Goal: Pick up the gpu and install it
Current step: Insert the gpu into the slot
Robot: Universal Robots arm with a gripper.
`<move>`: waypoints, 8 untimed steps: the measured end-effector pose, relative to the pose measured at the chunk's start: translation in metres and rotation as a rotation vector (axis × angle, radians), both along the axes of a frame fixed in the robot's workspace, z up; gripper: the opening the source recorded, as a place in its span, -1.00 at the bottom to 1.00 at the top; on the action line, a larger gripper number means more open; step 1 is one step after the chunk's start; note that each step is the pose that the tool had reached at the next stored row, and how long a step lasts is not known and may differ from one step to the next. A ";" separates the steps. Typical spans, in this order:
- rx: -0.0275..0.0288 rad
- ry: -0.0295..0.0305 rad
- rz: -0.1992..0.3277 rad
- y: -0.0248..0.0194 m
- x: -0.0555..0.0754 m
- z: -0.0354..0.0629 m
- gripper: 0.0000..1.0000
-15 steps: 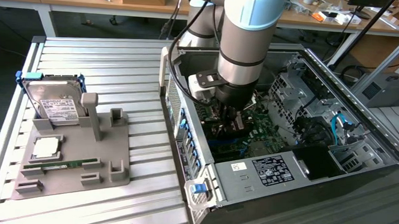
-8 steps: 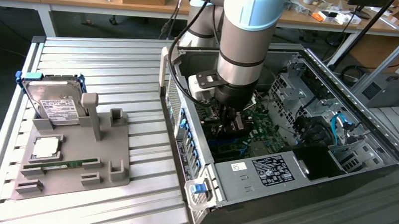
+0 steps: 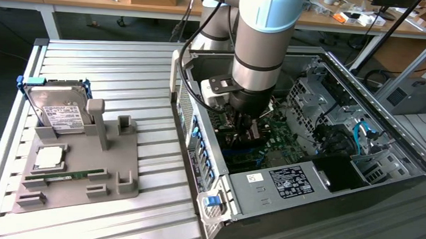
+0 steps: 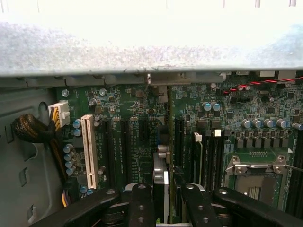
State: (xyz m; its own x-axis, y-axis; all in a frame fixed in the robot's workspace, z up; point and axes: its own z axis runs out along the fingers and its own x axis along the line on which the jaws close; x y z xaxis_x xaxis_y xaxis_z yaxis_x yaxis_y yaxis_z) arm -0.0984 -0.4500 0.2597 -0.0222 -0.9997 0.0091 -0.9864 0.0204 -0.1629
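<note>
gpu: we see the gpu (image 4: 160, 182) held edge-on between the jaws, standing upright above the motherboard (image 4: 137, 127) inside the open computer case (image 3: 296, 181), close over the expansion slots.
jaws: we see the gripper (image 4: 161, 201) pinching the gpu from both faces, its black fingers (image 4: 140, 203) pressed against the card.
handling: we judge the card light and stiff but fragile; the flat faces near its upper edge seem the safest hold, clear of the contacts.
slots: the white slot (image 4: 88, 149) lies beside the dark ones.
surface: the grey tray (image 3: 76, 173) with the hard drive (image 3: 57, 111) sits near the surface's edge, well apart from the case.
</note>
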 end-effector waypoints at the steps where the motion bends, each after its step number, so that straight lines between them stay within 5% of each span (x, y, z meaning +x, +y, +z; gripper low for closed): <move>1: -0.0001 0.0001 0.000 0.0000 0.000 0.0000 -0.47; 8: 0.0000 0.0000 -0.002 -0.0001 0.000 -0.0002 -0.47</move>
State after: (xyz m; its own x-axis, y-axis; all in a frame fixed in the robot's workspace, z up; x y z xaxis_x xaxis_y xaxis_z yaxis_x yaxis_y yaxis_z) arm -0.0984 -0.4501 0.2595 -0.0240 -0.9997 0.0091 -0.9864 0.0222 -0.1629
